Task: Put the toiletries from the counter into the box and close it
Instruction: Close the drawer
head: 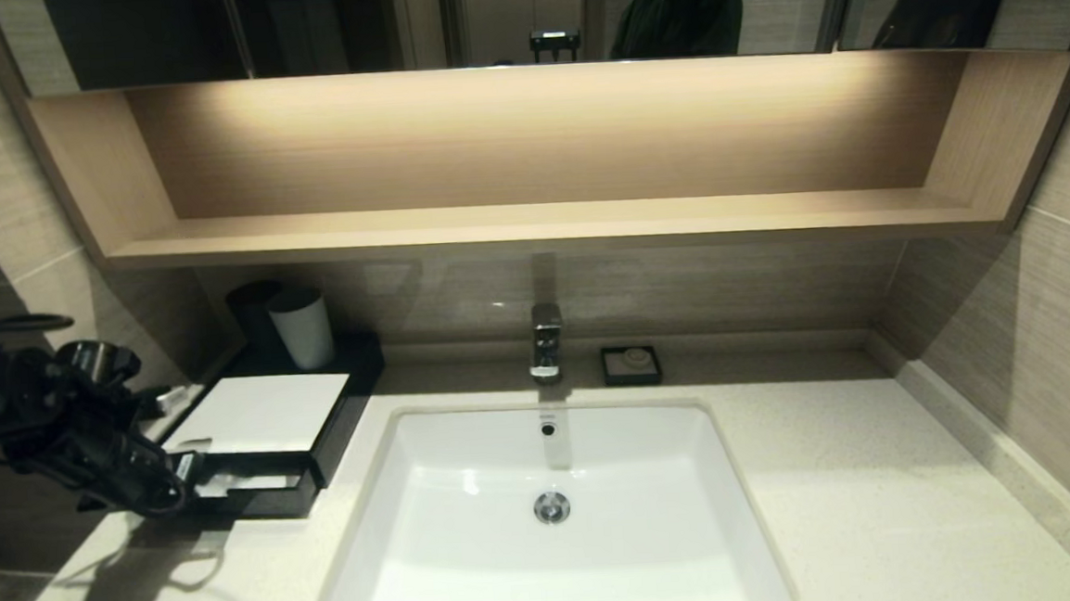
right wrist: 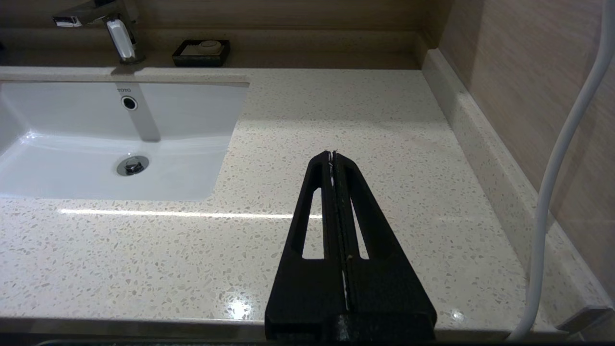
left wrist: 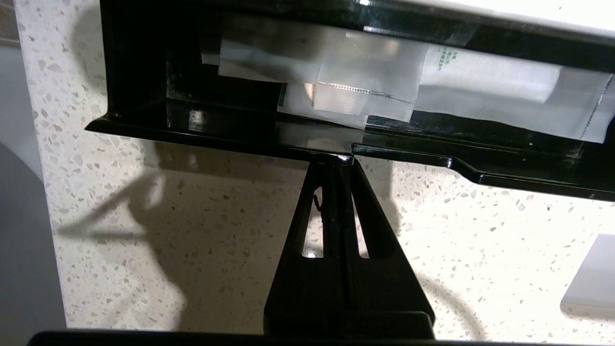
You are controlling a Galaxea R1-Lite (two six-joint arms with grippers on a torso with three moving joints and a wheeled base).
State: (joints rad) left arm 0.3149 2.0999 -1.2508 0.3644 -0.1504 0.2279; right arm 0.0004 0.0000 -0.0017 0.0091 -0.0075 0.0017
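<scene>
I see the speckled counter (head: 845,504) around the white basin (head: 548,513), a wooden shelf (head: 539,217) above. Left of the basin sits the box (head: 263,415), drawer out, packets (left wrist: 375,86) inside. My left gripper (left wrist: 342,158), pinched closed, touches the drawer's front edge; my right gripper (right wrist: 332,154), closed, hangs right of the basin

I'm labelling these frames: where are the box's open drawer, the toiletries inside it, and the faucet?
drawer (left wrist: 230,139), left wrist view, on its glossy black front edge.
toiletries (left wrist: 370,81), left wrist view, on the clear-wrapped packet lying in the drawer.
faucet (head: 546,339), head view, on its metal body.
</scene>
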